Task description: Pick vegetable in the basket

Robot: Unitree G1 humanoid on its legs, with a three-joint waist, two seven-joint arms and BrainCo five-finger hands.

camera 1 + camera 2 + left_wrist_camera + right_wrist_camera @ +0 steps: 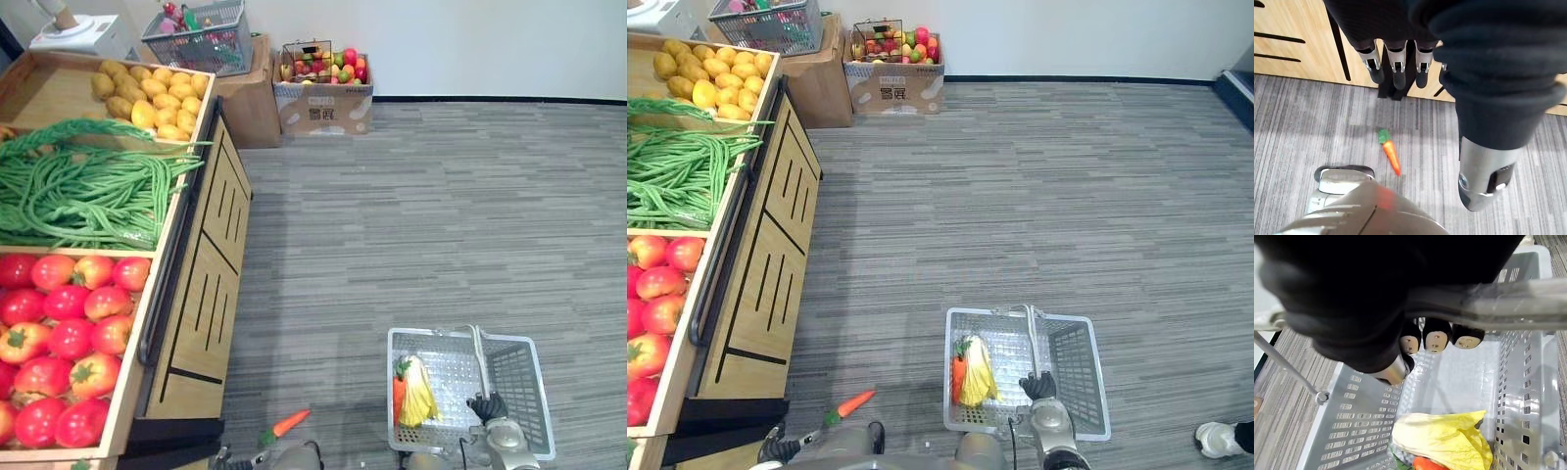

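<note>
My L hand [1397, 61] hangs low, fingers straight, relaxed, empty. My R hand [1436, 339] low at front-right, fingers curled tight round basket handle [1508, 303].

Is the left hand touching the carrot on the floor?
Apart. The left wrist view shows the left hand hanging open above the floor, with bare carpet between it and the carrot.

Cardboard box [323, 106] w/ fruit [323, 64] at back wall, grey crate [201, 39] on brown box [250, 103], person's shoe [1218, 438]
</note>
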